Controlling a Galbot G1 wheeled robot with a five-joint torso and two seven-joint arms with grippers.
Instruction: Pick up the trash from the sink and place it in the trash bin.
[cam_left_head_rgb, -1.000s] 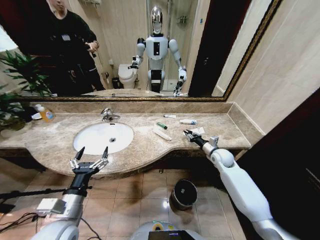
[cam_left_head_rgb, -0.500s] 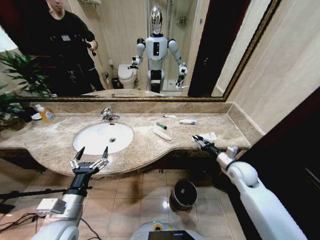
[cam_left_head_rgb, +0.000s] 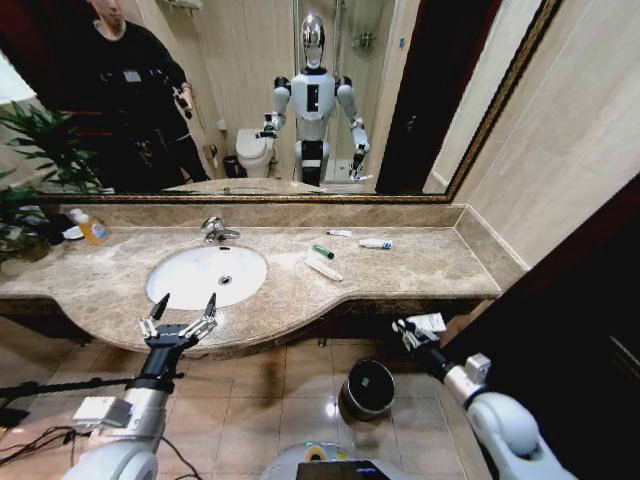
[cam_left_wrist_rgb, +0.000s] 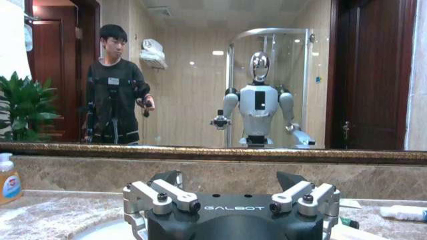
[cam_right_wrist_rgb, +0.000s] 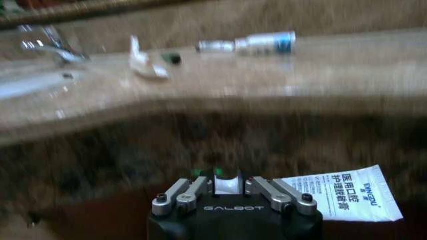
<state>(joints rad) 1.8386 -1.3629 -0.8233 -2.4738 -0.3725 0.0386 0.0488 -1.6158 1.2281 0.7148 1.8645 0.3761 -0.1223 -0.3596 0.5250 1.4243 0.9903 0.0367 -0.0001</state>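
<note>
Gripping a flat white packet (cam_right_wrist_rgb: 347, 194) lettered "DINGDU", the right pincer (cam_left_head_rgb: 408, 333) hangs near the trash bin (cam_left_head_rgb: 368, 388).

Your right gripper (cam_left_head_rgb: 408, 330) hangs below the front edge of the marble counter (cam_left_head_rgb: 400, 272) on the right, its fingers closed on a flat white packet (cam_left_head_rgb: 427, 323), just up and to the right of the black trash bin (cam_left_head_rgb: 367, 388) on the tiled floor. Your left gripper (cam_left_head_rgb: 180, 317) sits at the near left with its fingers spread wide, just in front of the counter edge and near the white sink (cam_left_head_rgb: 207, 275). On the counter right of the sink lie a white tube (cam_left_head_rgb: 324, 269), a green piece (cam_left_head_rgb: 323, 251), a small white item (cam_left_head_rgb: 340, 233) and a blue-capped tube (cam_left_head_rgb: 376, 243), while the orange soap bottle (cam_left_head_rgb: 91, 228) stands far left.
</note>
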